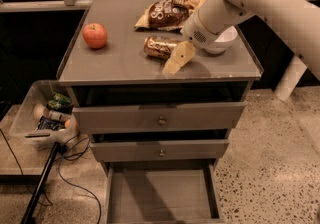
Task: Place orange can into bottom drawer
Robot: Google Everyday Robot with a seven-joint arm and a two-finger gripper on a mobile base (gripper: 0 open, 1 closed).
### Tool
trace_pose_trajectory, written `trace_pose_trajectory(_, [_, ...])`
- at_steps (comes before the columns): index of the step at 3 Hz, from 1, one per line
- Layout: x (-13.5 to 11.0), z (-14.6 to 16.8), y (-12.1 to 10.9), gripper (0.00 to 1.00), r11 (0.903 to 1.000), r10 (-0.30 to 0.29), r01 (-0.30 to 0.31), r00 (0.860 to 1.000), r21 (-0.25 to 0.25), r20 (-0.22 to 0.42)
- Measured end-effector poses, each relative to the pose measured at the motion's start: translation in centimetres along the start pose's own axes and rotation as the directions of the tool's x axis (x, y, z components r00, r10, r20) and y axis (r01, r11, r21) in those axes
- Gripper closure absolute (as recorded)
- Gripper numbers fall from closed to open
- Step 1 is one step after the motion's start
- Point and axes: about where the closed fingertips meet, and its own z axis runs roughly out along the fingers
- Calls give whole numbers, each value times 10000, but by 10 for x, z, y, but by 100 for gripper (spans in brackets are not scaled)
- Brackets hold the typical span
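The orange can [159, 47] lies on its side on the cabinet top [120, 60], in front of the snack bag. My gripper [177, 61] points down and to the left, just to the front right of the can, close to the cabinet top. It overlaps the can's right end, and I cannot tell whether it touches it. The bottom drawer [162, 194] is pulled open at floor level, its flat floor bare. The two upper drawers [160, 117] are only slightly open.
A red apple [95, 35] sits at the left of the top. A crinkled snack bag [170, 12] lies at the back and a white bowl [226, 40] at the right, behind my arm. A clear bin [47, 113] and cables stand on the floor to the left.
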Motion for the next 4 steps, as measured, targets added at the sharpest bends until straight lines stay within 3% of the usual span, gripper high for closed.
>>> trace_pose_trajectory(1, [3,1,4,0,9998,-42,39,9999,-174,-123])
trace_pose_trajectory(4, [-35,20,-7,0,9997,-236,234,9995,73,203])
